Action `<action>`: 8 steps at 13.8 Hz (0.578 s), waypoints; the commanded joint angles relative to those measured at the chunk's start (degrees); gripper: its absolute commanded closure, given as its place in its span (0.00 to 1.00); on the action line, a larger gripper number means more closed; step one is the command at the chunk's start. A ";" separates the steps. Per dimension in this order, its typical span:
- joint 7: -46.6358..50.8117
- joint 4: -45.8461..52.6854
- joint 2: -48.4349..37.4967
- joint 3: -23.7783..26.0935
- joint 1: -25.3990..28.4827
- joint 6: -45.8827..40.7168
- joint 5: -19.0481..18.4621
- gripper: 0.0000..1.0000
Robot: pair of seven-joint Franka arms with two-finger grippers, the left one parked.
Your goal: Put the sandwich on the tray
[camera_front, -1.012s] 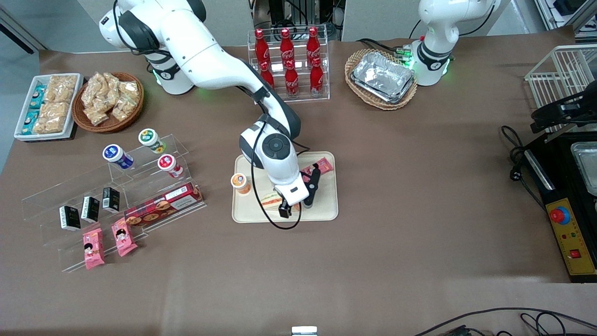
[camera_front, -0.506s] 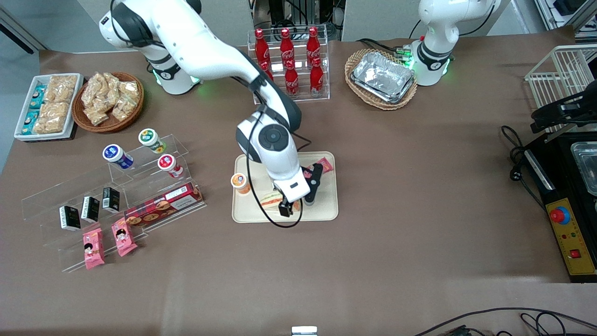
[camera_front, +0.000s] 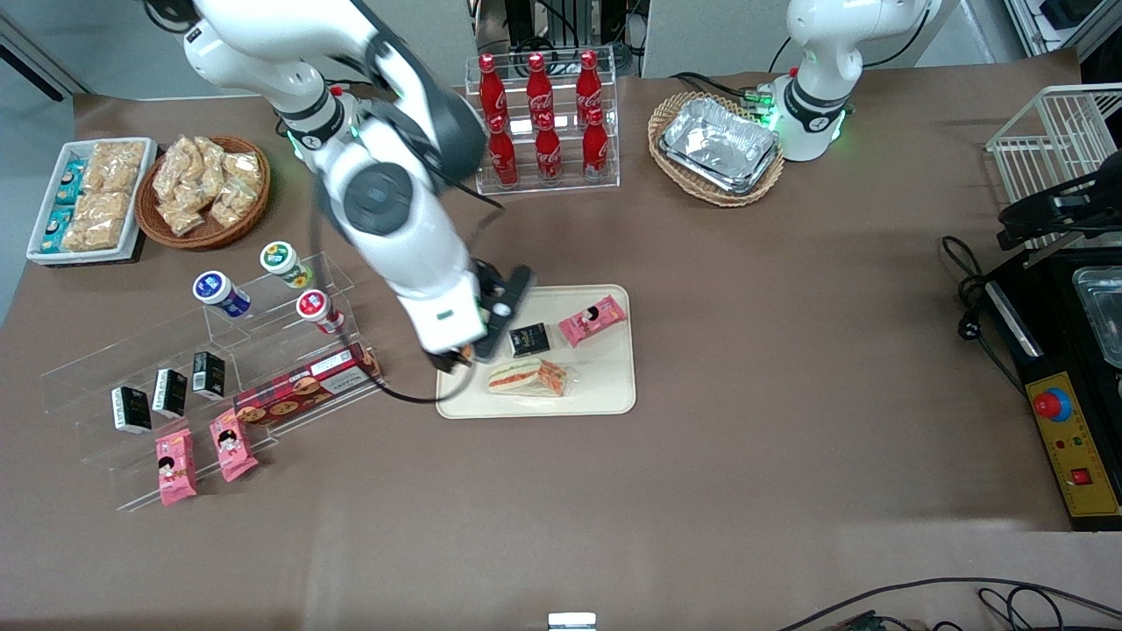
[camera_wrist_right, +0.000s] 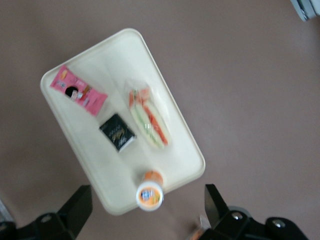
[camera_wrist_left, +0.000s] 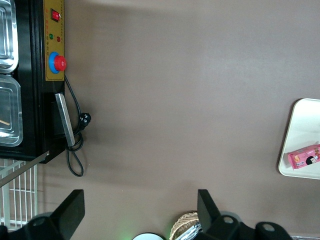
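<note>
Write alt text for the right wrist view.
A clear-wrapped wedge sandwich lies on a cream-beige rectangular tray with a pink snack packet, small black packet and orange-lidded cup; the open gripper hangs above, holding nothing.

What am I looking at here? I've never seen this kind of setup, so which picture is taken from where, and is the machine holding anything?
These are two white robot arms bolted to a brown table; only one is working. The wide picture looks down on the table from the front. The other two come from cameras on the arms' wrists. The working arm's gripper hangs open above the edge of the cream tray and holds nothing. On the tray lie the wrapped sandwich, a small black packet, a pink snack packet and, seen from the working wrist, an orange-lidded cup. Farther from the front camera stand red bottles in a clear rack and a basket of foil trays. More snacks sit on clear steps toward the working arm's end.
</note>
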 commanded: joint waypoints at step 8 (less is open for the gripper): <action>1.20 -3.03 -15.02 -2.80 -16.41 -17.69 -0.74 0.00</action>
